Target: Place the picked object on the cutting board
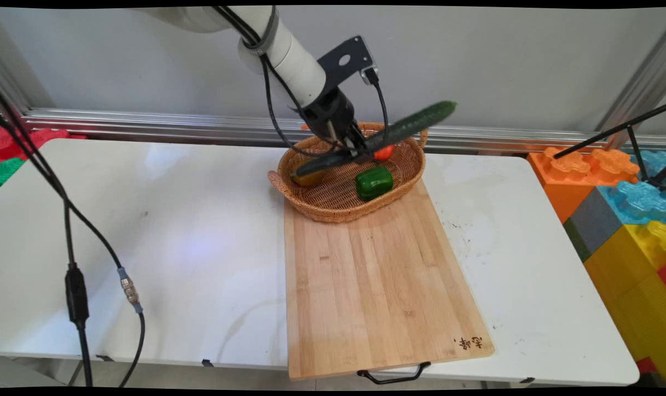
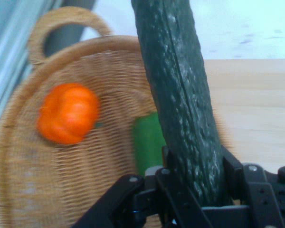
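Observation:
My gripper [image 1: 356, 149] is shut on a long dark green cucumber [image 1: 399, 130], which it holds tilted above the wicker basket [image 1: 333, 209], right end higher. In the hand view the cucumber [image 2: 180, 99] runs up from between the fingers [image 2: 235, 173] across the picture. Below it in the basket [image 2: 38, 190] lie an orange tomato [image 2: 68, 113] and a green bell pepper [image 2: 147, 140]. In the main view the pepper [image 1: 374, 182] sits at the basket's front right, the tomato [image 1: 384, 152] shows behind the cucumber, and a yellow-brown fruit [image 1: 308, 177] lies at the left.
The basket stands on the far end of a wooden cutting board [image 1: 377, 286] with a black handle at its near edge. Large coloured toy blocks [image 1: 619, 209] are stacked off the table's right side. Black cables [image 1: 74, 275] hang at the left.

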`<state>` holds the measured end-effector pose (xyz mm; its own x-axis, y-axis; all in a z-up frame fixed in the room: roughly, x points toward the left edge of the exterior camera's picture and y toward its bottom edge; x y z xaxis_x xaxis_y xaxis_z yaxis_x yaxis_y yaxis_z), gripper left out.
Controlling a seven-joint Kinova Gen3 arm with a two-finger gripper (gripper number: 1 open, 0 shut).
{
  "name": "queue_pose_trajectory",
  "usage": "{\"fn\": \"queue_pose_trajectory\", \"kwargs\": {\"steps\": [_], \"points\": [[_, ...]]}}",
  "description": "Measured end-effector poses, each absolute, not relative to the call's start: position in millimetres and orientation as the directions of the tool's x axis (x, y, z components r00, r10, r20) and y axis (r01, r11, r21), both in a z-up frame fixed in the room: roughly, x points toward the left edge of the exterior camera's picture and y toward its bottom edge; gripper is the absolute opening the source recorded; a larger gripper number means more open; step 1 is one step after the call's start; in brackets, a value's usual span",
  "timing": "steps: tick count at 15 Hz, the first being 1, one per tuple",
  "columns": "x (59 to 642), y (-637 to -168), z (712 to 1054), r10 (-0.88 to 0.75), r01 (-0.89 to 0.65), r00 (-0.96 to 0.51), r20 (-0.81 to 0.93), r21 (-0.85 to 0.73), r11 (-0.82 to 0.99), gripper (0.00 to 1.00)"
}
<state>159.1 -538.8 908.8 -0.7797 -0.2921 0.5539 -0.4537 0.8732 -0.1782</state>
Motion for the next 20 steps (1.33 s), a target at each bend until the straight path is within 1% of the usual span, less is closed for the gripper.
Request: {"fn": "queue_pose_trajectory", "kwargs": {"steps": [4, 8, 12, 17, 20], "points": [[139, -489, 912, -0.298, -0.407, -0.786, 0.541, -0.09, 0.909, 0.0], [125, -444, 898, -0.304, -0.351, -0.799, 0.52, 0.009, 0.936, 0.0], [120, -414, 866, -0.289, -0.294, -0.818, 0.497, 0.069, 0.953, 0.0], [117, -403, 821, -0.284, -0.272, -0.833, 0.475, 0.096, 0.958, 0.0], [115, -400, 802, -0.283, -0.264, -0.837, 0.468, 0.107, 0.959, 0.0]]}}
